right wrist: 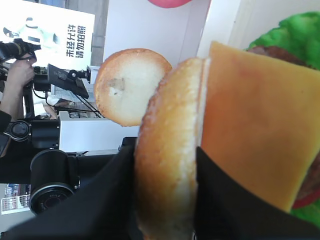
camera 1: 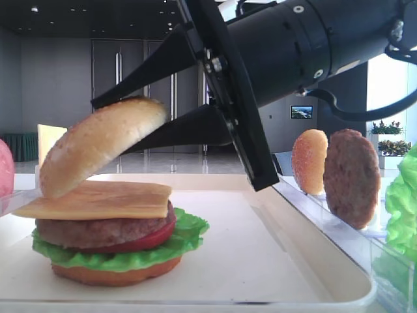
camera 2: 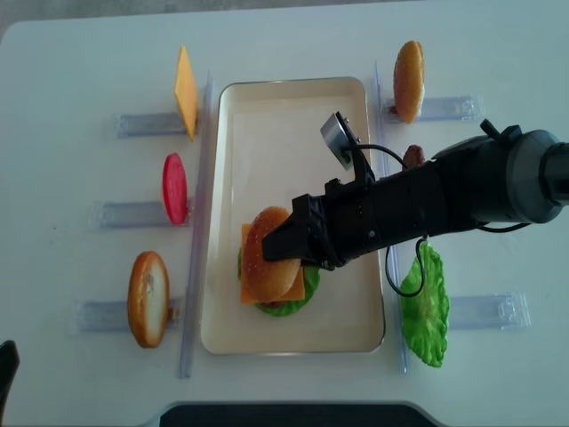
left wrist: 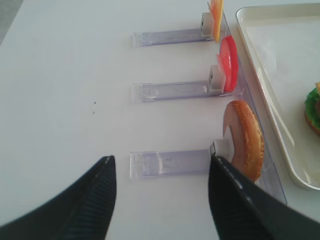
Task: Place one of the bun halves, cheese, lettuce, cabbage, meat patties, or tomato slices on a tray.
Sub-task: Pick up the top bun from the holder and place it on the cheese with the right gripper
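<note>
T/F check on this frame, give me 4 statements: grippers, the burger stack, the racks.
1. The right gripper is shut on the bun top. True.
2. The bun top lies flat on the cheese. False: it is tilted, one edge down.
3. The left gripper holds a tomato slice. False: it is open and holds nothing.
4. Lettuce sits under the meat patty on the tray. True.

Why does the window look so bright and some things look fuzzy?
In the low exterior high view, daylight washes out the window behind the right gripper. In the right wrist view, the bun top sits so close it blurs. In the left wrist view, the left gripper is soft-edged and the tray glares pale.
</note>
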Controlling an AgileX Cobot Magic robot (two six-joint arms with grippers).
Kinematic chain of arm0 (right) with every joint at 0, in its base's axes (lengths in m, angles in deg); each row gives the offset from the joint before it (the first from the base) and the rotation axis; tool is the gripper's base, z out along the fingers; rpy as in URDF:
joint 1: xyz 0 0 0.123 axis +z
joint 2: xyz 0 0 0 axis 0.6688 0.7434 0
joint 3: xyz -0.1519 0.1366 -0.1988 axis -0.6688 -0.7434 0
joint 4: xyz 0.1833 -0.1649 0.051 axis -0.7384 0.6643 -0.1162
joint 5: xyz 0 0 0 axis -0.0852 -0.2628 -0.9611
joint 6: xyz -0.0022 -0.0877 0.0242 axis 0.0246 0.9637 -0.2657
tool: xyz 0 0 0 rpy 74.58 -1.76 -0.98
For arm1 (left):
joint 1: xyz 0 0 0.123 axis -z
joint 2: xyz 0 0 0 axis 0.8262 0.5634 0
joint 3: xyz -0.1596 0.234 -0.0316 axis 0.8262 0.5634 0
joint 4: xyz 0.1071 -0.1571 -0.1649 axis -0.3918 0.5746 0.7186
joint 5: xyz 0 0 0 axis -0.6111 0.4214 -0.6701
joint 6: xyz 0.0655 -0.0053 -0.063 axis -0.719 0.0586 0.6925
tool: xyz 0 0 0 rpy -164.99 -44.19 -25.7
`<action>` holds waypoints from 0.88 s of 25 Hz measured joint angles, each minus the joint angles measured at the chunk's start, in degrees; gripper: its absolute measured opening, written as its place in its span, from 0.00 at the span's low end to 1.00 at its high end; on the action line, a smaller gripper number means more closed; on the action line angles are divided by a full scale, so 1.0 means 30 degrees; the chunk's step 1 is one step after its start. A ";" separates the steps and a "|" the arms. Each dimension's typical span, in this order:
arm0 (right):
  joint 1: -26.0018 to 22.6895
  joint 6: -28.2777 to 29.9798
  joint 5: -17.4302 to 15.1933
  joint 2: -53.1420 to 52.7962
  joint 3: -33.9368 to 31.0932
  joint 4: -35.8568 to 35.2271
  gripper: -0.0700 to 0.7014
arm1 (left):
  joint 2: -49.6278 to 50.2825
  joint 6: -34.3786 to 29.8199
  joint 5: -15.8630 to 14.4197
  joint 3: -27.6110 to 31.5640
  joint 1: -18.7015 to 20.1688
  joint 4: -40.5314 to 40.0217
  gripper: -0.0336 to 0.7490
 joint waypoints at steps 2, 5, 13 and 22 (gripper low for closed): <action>0.0000 0.0000 0.0000 0.0000 0.0000 0.0000 0.40 | 0.0000 0.0000 0.0000 0.0000 0.0000 0.0000 0.62; 0.0000 0.0000 0.0000 0.0000 0.0000 0.0000 0.44 | 0.0000 0.0000 0.0000 0.0000 0.0000 0.0000 0.62; 0.0000 0.0088 0.0000 0.0000 0.0000 0.0000 0.55 | 0.0000 0.0000 0.0000 0.0000 0.0000 0.0000 0.62; 0.0000 0.0940 0.0266 0.0000 0.0240 0.0361 0.55 | 0.0000 0.0000 0.0000 0.0000 0.0000 0.0000 0.62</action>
